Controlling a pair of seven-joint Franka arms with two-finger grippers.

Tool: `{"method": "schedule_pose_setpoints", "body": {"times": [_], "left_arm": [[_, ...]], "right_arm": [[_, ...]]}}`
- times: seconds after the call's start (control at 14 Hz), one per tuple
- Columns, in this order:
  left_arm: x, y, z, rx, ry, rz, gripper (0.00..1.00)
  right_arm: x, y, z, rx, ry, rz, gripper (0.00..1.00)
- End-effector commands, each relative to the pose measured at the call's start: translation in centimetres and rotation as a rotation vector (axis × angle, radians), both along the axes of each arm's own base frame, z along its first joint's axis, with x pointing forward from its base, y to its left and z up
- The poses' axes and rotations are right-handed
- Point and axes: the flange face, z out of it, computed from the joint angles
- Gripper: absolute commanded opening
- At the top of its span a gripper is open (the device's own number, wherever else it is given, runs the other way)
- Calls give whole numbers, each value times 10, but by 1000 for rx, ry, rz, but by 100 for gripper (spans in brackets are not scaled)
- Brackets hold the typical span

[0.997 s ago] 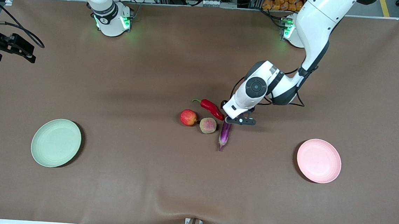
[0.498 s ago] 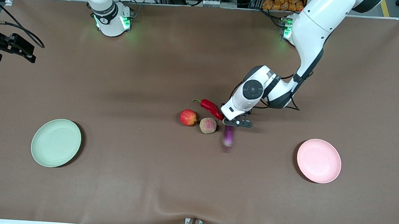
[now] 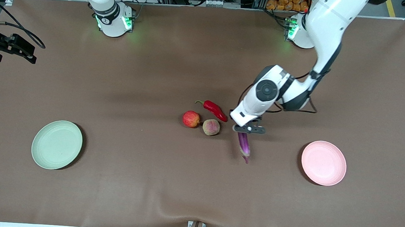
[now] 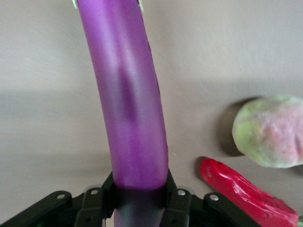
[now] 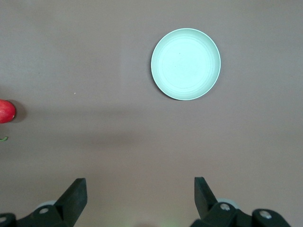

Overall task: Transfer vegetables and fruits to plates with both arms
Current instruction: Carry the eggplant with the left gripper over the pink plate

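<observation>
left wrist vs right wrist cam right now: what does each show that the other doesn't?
Left wrist only: the left gripper shut on the purple eggplant, lifted over the table, with the peach and red chili pepper beside it.

Right wrist only: the right gripper, open and waiting high over the table, the green plate, and a red sliver at the picture's edge, probably the apple.

Both: the brown table. Neither shows the pink plate; only the front view does.

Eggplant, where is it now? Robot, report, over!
Left gripper shut on eggplant, over the table. Right gripper open, waiting. Pink plate bare, path clear.
</observation>
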Motion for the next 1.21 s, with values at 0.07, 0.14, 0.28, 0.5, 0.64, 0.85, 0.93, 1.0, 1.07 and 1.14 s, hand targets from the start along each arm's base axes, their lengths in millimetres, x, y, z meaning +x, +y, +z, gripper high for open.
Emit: {"method": "schedule_pose_setpoints", "body": {"times": [0.07,0.14,0.28,0.5,0.64,0.85,0.93,1.0,1.07,1.14], "left_arm": [[30,58,50,52,-8,54,0],[43,83,60,54,-8,56,0],[62,137,70,65,3,50,0],[74,210,64,80,58,60,0],[73,230,68,90,63,70,0],[79,278,56,79,85,58,0],[81,289,55,76,87,42,0],[82,308,49,70,95,33,0],[82,328,39,60,112,13,0],[81,344,26,41,129,-13,0]], "right_arm": [[-4,-4,1,20,2,6,100],[-4,-4,1,20,2,6,100],[-4,-4,2,20,0,6,100],[0,2,-1,18,2,30,100],[8,1,-15,21,28,28,100],[14,12,-27,22,49,48,100],[14,13,-27,22,53,51,100],[14,13,-28,23,54,51,100],[15,11,-29,24,54,48,100],[17,10,-31,23,53,48,100]]}}
